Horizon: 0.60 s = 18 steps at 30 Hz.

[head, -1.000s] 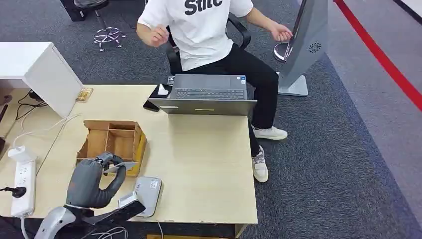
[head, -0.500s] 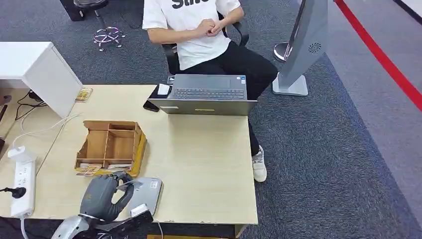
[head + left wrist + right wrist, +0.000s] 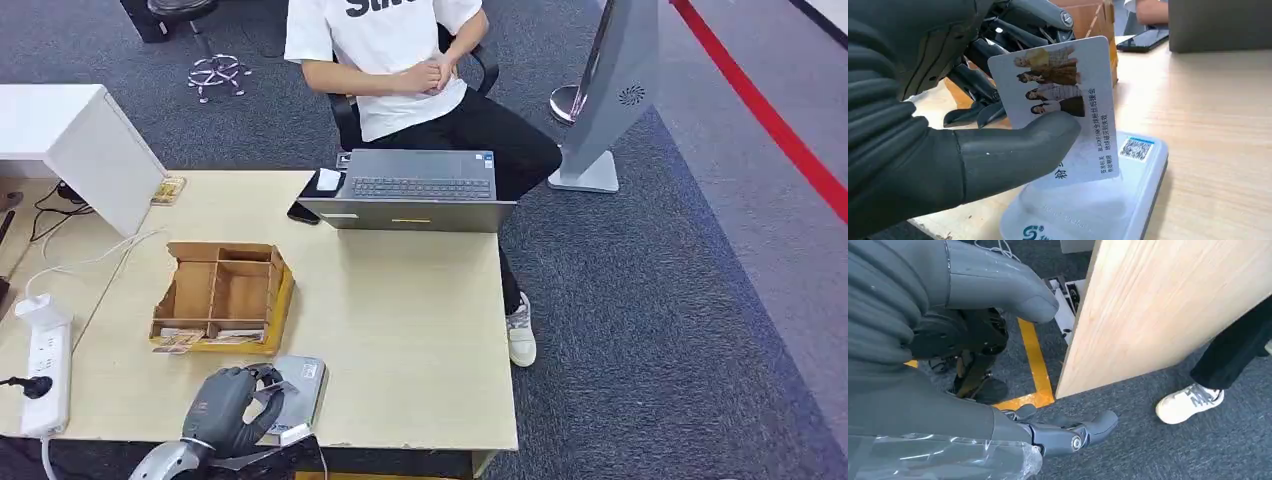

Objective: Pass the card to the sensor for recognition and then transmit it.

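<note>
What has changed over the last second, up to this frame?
The left hand, holding the card, has drawn back from beside the wooden organizer toward the table's near edge and now holds the card just over the white sensor. The seated person has brought both arms in and clasped their hands. The organizer, sensor, laptop and power strip stayed put.

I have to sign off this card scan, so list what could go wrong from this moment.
1. The left hand pinches the card by one edge under the thumb; it could slip or twist before it is read.
2. The card hangs tilted above the sensor, not flat on it, so the read might fail.
3. The sensor sits near the table edge; a downward push could shove it off.
</note>
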### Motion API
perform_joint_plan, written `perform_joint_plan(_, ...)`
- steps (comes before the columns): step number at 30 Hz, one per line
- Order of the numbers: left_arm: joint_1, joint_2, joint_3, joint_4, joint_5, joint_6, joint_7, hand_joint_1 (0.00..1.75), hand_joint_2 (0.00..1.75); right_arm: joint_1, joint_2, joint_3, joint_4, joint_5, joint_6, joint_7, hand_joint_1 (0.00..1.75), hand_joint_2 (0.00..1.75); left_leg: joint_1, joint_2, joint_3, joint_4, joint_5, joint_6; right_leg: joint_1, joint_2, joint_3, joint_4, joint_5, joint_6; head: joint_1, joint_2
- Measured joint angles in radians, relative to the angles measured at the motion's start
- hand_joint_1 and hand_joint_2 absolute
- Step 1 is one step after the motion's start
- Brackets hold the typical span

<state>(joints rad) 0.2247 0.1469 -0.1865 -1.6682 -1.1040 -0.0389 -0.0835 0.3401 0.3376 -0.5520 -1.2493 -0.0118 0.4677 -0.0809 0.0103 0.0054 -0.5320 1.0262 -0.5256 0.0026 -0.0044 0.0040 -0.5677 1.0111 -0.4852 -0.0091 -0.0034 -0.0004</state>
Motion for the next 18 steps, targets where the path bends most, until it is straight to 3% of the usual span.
perform_joint_plan(11,-0.007,0.011,-0.018,0.045,0.020,0.007,-0.005,1.75,1.75,-0.015,0.000,-0.007,0.019,0.011,0.014,-0.004,0.00,1.75,0.000,0.000,0.000,0.000,0.000,0.000,0.000,0.000,0.000,0.000,0.000,0.000,0.000,0.000)
perform_joint_plan(18,-0.013,0.017,-0.021,0.036,0.061,0.070,-0.086,1.75,1.75,-0.013,0.000,-0.006,0.029,0.000,0.011,-0.022,0.00,1.75,0.000,0.000,0.000,0.000,0.000,0.000,0.000,0.000,0.000,0.000,0.000,0.000,0.000,0.000)
